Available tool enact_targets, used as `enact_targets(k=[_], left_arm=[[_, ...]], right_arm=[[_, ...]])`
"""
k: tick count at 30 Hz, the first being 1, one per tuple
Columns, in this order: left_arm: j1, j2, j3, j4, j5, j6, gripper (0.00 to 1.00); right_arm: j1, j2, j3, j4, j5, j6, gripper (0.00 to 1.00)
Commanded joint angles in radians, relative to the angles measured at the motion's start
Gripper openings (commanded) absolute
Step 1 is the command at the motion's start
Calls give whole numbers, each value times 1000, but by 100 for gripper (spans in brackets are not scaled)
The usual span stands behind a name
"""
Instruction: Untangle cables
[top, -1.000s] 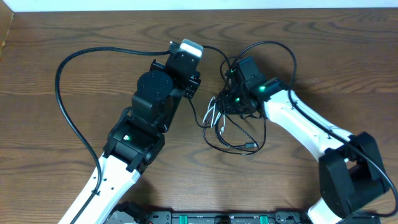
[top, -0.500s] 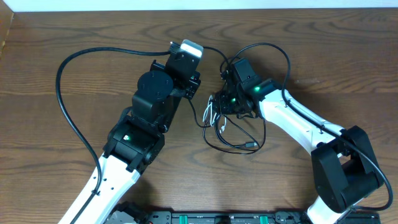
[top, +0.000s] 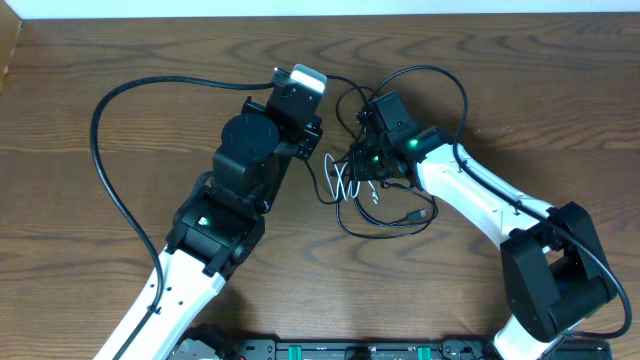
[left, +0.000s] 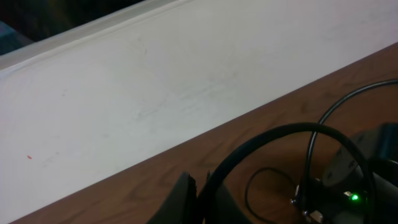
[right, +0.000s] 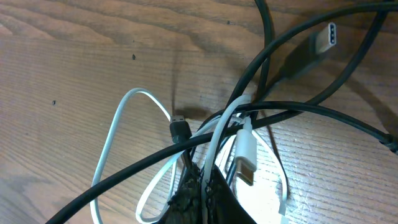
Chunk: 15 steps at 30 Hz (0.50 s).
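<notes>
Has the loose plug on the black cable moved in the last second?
Yes. The plug slid right and up the overhead view, farther from the unmoving left arm.

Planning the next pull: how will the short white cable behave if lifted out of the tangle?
The white cable lies in loose loops, so it will probably flop and sag. It looks thin, likely light. Since black cables cross it, it may snag and drag them along.

Lab: robot arm (top: 210, 230) at wood table (top: 60, 250), white wall (left: 155, 93).
</notes>
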Motion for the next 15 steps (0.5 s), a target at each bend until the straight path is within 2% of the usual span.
enact_targets(k=[1, 8, 15], left_arm=[[5, -13, 13, -11, -6, -17, 8], [5, -13, 13, -103, -6, -17, 8], [5, 27, 13, -209, -6, -17, 8]], right_arm=[[-6, -3, 8, 0, 12, -10, 1], [-76, -143, 12, 3, -89, -48, 1], [-103, -406, 12, 3, -175, -54, 1]])
